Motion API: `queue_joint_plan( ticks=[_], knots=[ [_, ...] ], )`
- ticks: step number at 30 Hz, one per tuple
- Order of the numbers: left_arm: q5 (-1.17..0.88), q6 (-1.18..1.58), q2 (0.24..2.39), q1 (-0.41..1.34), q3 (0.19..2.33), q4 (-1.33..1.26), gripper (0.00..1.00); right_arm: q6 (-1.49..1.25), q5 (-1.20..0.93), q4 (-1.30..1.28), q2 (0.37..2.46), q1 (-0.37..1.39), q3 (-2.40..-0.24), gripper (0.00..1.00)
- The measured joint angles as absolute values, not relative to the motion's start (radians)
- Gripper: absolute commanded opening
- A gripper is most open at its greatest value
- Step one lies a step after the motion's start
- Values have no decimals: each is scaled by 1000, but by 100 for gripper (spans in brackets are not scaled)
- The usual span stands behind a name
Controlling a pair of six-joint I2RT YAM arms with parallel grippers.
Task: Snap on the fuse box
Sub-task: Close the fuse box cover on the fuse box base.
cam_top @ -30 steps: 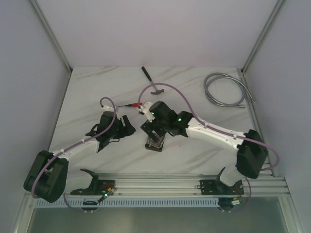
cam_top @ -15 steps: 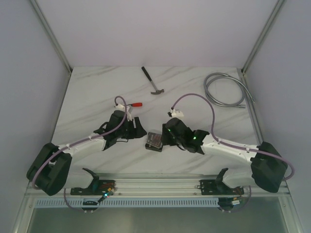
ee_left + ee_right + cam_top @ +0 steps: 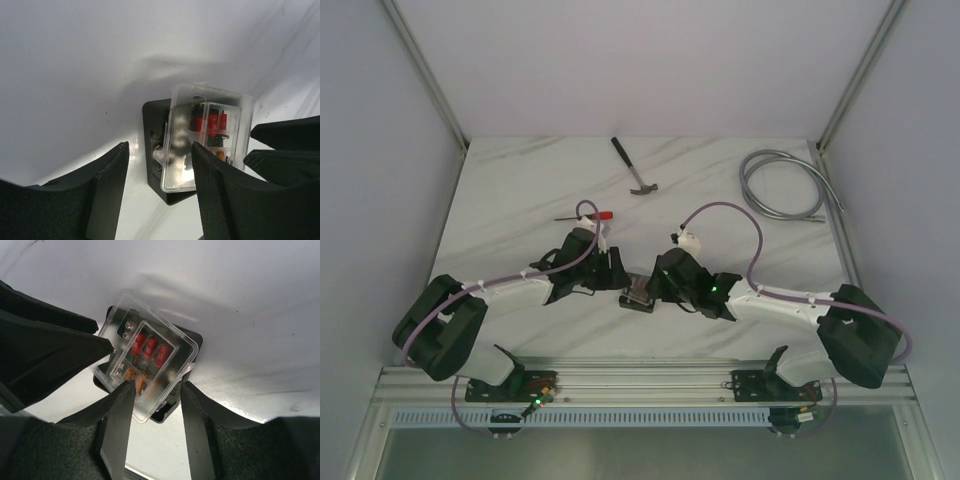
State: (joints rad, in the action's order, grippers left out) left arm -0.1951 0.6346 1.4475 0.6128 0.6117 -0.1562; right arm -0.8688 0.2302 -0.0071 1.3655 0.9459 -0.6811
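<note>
The fuse box (image 3: 638, 293) is a small black square base with a clear lid lying skewed over red and orange fuses; it rests on the marble table. In the right wrist view the fuse box (image 3: 150, 357) has its near corner between my right gripper (image 3: 157, 390) fingers. One finger overlaps the lid by the orange fuses, the other is near the lid's side tab. In the left wrist view my left gripper (image 3: 160, 150) stands open around the box's (image 3: 155, 150) black edge. A gap shows at its left finger (image 3: 107, 190), and the other finger overlaps the lid. From above, the left gripper (image 3: 616, 272) and right gripper (image 3: 654, 286) flank the box.
A hammer (image 3: 636, 168) lies at the back centre and a red-handled screwdriver (image 3: 592, 215) just behind the left wrist. A coiled metal hose (image 3: 782, 185) sits at the back right. An aluminium rail (image 3: 640, 378) runs along the near edge.
The right gripper came down from above the box to its right side and narrowed over it. The left gripper moved right up to the box, its jaws narrowing a little.
</note>
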Motion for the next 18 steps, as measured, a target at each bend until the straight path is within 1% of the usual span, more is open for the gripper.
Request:
queue_joint_plan(
  ticks=[13,18],
  knots=[
    [-205,645,1436,648,612,-157,53,-879,202,30,1398,946,-681,44],
    [-200,650,1391,659,612,-155,52,-878,199,24,1398,944,-681,44]
  ],
)
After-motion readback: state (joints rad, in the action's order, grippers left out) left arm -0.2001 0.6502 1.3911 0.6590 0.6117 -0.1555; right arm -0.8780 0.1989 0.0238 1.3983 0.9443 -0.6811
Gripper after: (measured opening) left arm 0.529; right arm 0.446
